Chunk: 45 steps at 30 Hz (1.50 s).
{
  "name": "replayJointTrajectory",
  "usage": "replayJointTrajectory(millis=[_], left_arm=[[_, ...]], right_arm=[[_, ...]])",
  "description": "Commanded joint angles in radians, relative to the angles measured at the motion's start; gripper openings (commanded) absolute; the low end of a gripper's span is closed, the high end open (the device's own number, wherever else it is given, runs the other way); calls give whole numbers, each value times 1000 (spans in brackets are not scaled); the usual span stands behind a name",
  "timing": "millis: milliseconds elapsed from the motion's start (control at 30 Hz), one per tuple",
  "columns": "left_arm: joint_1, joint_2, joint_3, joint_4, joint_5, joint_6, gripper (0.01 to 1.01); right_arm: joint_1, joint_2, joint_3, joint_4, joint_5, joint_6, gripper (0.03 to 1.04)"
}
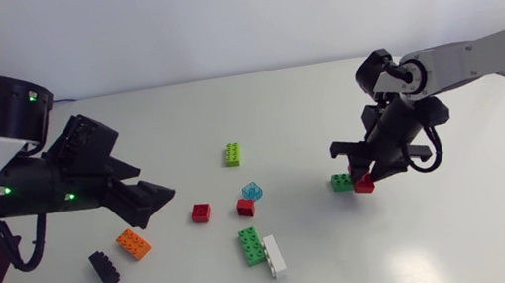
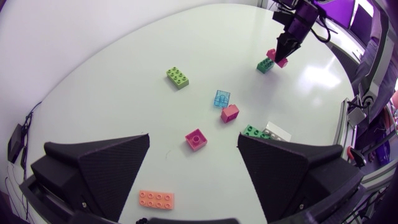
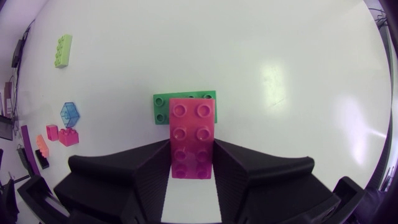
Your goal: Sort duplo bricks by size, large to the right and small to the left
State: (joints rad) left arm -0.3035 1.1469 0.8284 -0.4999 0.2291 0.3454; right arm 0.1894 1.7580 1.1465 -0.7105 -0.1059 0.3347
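My right gripper (image 1: pixel 366 177) is shut on a red two-by-four brick (image 3: pixel 192 137), one finger (image 3: pixel 146 165) on each long side. The brick's far end lies over the edge of a green brick (image 3: pixel 163 106) on the table (image 1: pixel 447 233); whether they touch I cannot tell. My left gripper (image 1: pixel 153 199) hangs open at the left, nothing between its fingers (image 2: pixel 112 162), with a small red brick (image 2: pixel 196 139) on the table ahead of it. An orange brick (image 1: pixel 133 244) and a black brick (image 1: pixel 104 268) lie just below it.
Mid-table lie a lime brick (image 1: pixel 232 153), a clear blue brick (image 1: pixel 252 191), two small red bricks (image 1: pixel 201 212) (image 1: pixel 245 207), a long green brick (image 1: pixel 250 245) and a white brick (image 1: pixel 274 256).
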Motion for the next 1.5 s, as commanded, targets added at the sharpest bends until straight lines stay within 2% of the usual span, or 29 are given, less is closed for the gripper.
replayJointTrajectory(millis=[0,33,67,300,500,667,1000,1100,1133,1233,1267,1467], left_arm=[[-9,-15,-31,4,7,-22,985],[-11,-13,-31,4,7,-22,985],[-13,-7,-29,4,7,-20,985],[-60,100,15,26,7,-22,985],[-134,355,137,38,3,-19,985],[-114,550,216,46,-4,17,985],[-98,686,229,60,-56,-56,967],[-98,708,222,67,-59,-62,861],[-98,718,224,69,-59,-62,777],[-92,748,227,86,-65,-82,390],[-89,751,229,90,-65,-86,352],[-85,757,219,95,-68,-85,321]], right_arm=[[-2,28,-21,-4,-5,-16,708],[-1,32,-11,-27,-2,-11,923],[-1,37,1,-44,0,-8,998],[4,-29,47,-56,-3,6,998],[33,-120,42,-96,-29,35,998],[45,-175,13,-107,-34,43,998],[53,-218,-8,-113,-55,47,998],[53,-221,-13,-113,-61,49,998],[53,-223,-16,-113,-61,49,998],[51,-224,-24,-113,-63,49,998],[51,-224,-27,-113,-63,49,998],[41,-227,-41,-110,-77,47,998]])
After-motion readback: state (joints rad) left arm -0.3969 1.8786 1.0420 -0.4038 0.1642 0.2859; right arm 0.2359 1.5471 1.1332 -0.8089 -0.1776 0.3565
